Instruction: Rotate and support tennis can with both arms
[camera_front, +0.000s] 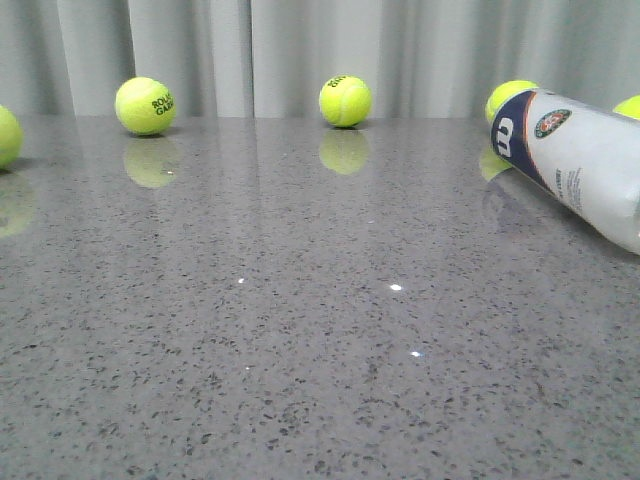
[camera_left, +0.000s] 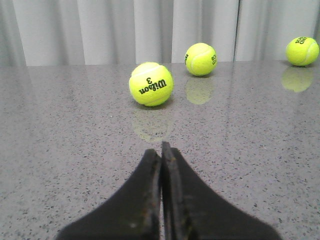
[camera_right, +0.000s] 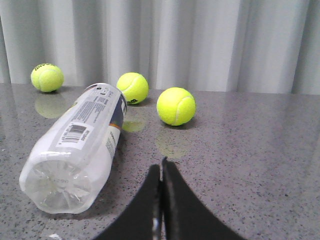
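Grey speckled bench (camera_front: 300, 380) carried everything I saw. My left hand (camera_left: 161, 150) sat pressed together over bare stone. Far right, the tennis can (camera_front: 580, 160) lay on its side; my right hand (camera_right: 161, 167), likewise together, stood near it.

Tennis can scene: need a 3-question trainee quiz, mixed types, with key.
1. True or false: the tennis can stands upright on the table.
2. Which hand is nearer the can? A) left hand B) right hand
3. Fill in: both hands' fingers are pressed ____, gripping nothing.

Key:
1. False. It lies on its side, clear base toward the right wrist camera.
2. B. The can lies beside the right hand; the left wrist view shows only tennis balls.
3. Together.
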